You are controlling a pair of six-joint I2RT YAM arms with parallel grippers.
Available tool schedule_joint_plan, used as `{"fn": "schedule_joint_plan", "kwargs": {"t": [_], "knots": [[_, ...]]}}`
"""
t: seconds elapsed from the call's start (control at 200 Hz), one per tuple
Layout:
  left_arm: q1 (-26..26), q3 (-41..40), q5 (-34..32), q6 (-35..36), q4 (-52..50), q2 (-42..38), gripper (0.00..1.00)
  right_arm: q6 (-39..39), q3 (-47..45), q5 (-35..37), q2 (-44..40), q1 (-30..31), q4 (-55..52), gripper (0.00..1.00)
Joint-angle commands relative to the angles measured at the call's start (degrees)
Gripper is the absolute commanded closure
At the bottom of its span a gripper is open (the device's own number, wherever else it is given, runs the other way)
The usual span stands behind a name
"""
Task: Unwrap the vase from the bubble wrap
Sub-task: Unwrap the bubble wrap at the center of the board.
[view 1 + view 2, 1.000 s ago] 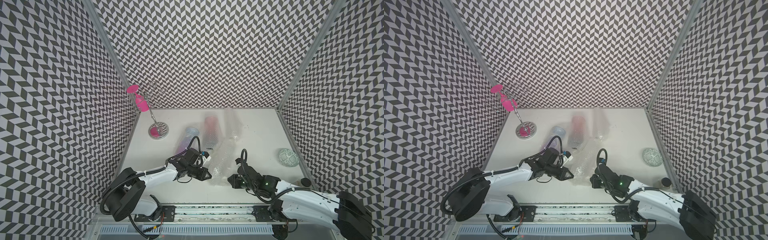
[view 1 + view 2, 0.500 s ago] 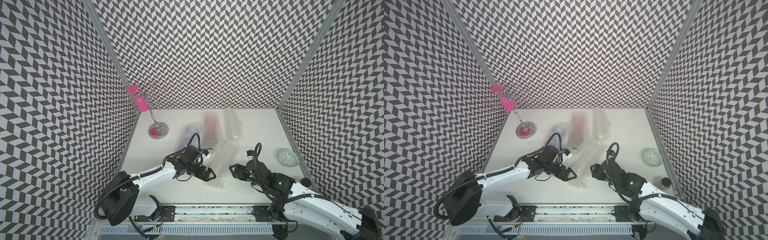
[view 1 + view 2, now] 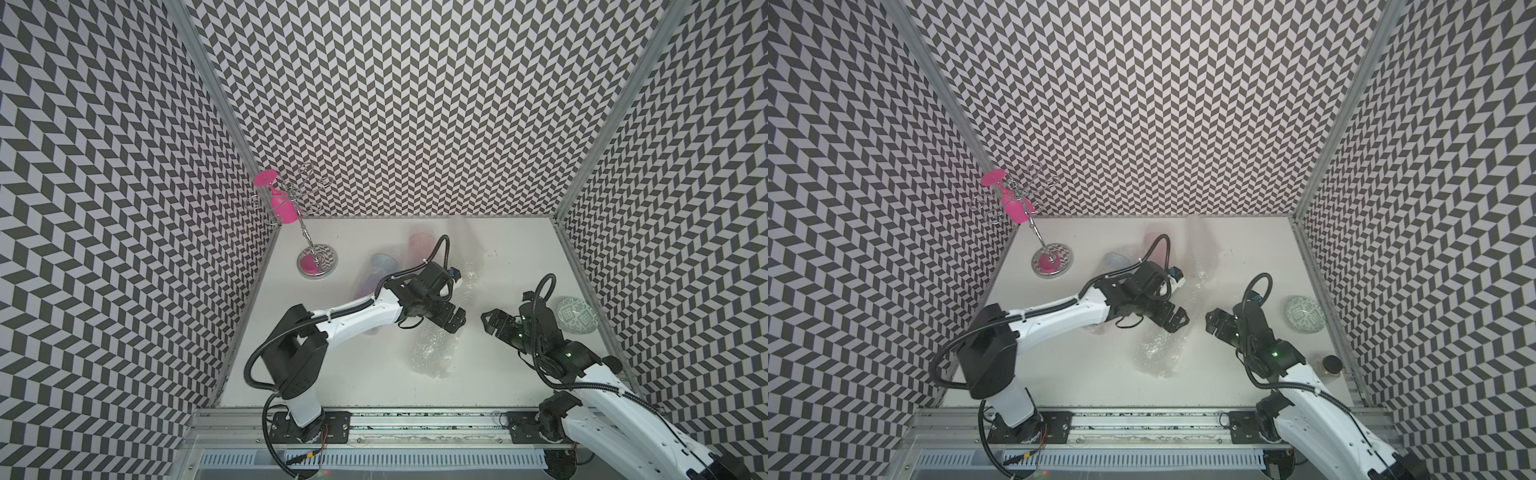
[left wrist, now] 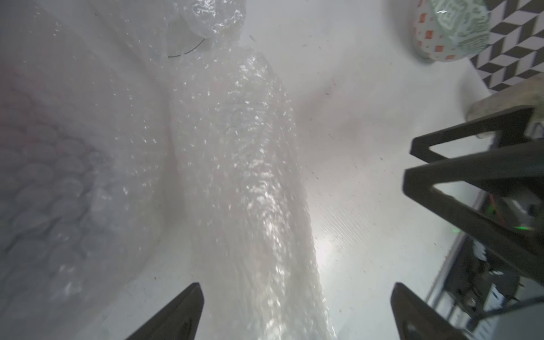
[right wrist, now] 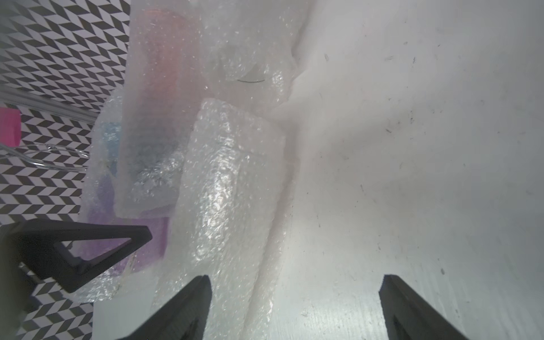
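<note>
Right now both of my hands are spread wide and hold nothing. My left hand (image 3: 455, 322) hovers over the far end of a roll of bubble wrap (image 3: 432, 353), and my right hand (image 3: 490, 325) faces it from just beside. The roll lies on the white surface (image 3: 365, 374) between my arms, running toward the near edge. Through the glossy layers I cannot tell whether a vase sits inside it. Two more wrapped vases, a pink one (image 5: 164, 59) and a blue-and-purple one (image 5: 103, 188), lie close against the roll on my left arm's side. The worry, I think, is the grab. If I pinch the whole roll instead of a loose edge, pulling would only drag it, and anything inside could slide out and roll off the front. The slick plastic could also slip from my fingertips. My hands are near enough to knock together, and my right arm works close to the patterned bowl (image 3: 577, 315).
</note>
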Motion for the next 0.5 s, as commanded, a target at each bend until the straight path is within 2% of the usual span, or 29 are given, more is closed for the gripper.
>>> {"fn": "schedule_joint_plan", "kwargs": {"t": [0.0, 0.265, 0.37, 0.496], "knots": [[-1.35, 5.85, -8.14, 2.01, -3.92, 5.96, 0.01, -5.15, 1.77, -4.63, 1.47, -2.4, 3.48, 0.07], [-3.45, 15.88, -16.79, 5.37, -7.53, 18.26, 0.0, -11.5, 0.92, -10.08, 3.94, -9.03, 5.06, 0.07], [-3.45, 15.22, -18.36, 5.09, -7.87, 18.47, 0.0, -12.68, 0.58, -11.82, 4.89, -10.92, 6.44, 0.06], [-3.45, 12.14, -18.68, 4.28, -7.09, 16.38, 0.09, -13.7, -0.01, -12.96, 5.87, -11.36, 7.35, 0.07]]}}
